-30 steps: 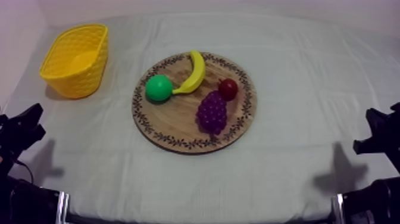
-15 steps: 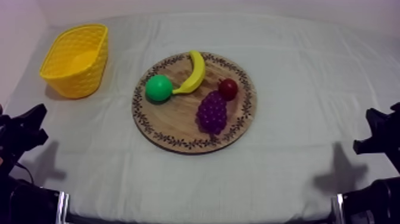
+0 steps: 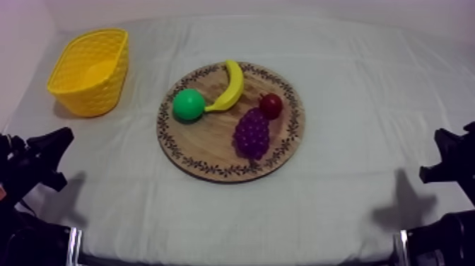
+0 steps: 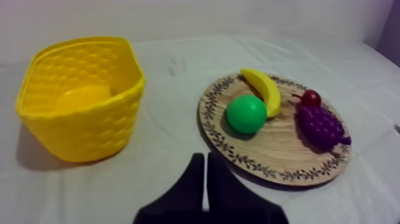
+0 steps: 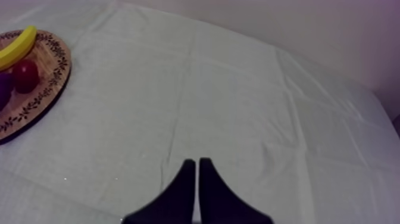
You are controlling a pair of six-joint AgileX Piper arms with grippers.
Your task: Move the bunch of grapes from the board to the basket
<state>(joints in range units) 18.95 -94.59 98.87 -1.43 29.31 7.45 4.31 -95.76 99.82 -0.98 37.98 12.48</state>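
Reach comes first, as I judge it: nothing is lifted yet. The bunch of grapes (image 3: 251,133) lies on the wooden board (image 3: 205,152), on the half nearer my right arm. The small red fruit (image 3: 271,105) sits just beyond it, so close that I cannot tell whether they touch. The banana (image 3: 230,85) and a green round fruit (image 3: 189,105) lie on the board's other half, apart from the grapes. The yellow basket (image 3: 92,95) stands at the far left of the surface, well apart from the board.

My left arm (image 3: 39,159) sits low at the left edge of the surface, its jaws pressed together on nothing. My right arm (image 3: 452,159) sits low at the right edge, its jaws likewise closed and empty.

Since the basket is on the left, I would work with the left arm. I would spread the jaws wide before going down and travel high enough to pass over the green round fruit. Then I would descend straight onto the thick middle of the bunch, with the jaws set across its narrow width and clear of the small red fruit. The lumpy, tapering shape looks likely to slip, so I would close low on its sides. I would lift it clear of the board before swinging toward the basket.
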